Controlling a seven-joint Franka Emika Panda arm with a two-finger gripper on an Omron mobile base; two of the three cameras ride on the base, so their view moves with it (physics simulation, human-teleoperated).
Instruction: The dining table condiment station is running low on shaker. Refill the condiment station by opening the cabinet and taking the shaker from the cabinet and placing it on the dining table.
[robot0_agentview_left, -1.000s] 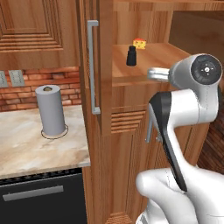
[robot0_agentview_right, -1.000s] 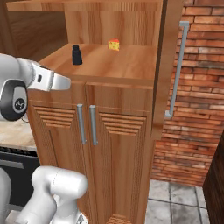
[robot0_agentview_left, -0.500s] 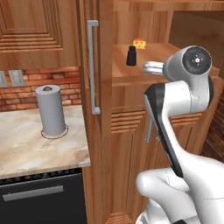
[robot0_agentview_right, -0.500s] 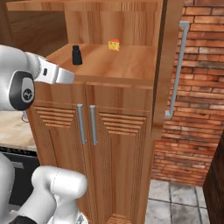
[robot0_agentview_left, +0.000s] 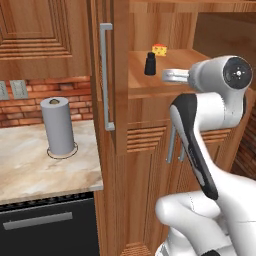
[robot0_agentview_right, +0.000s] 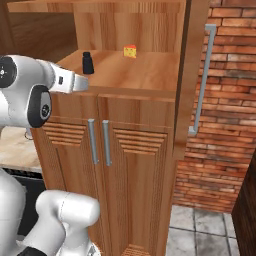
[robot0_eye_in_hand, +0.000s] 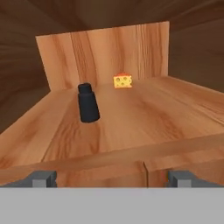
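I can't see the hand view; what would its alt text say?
A small black shaker stands upright on a wooden cabinet shelf, left of centre, with a yellow cheese wedge behind it near the back wall. The two fingertips of the open gripper rise at the bottom, short of the shelf's front edge.
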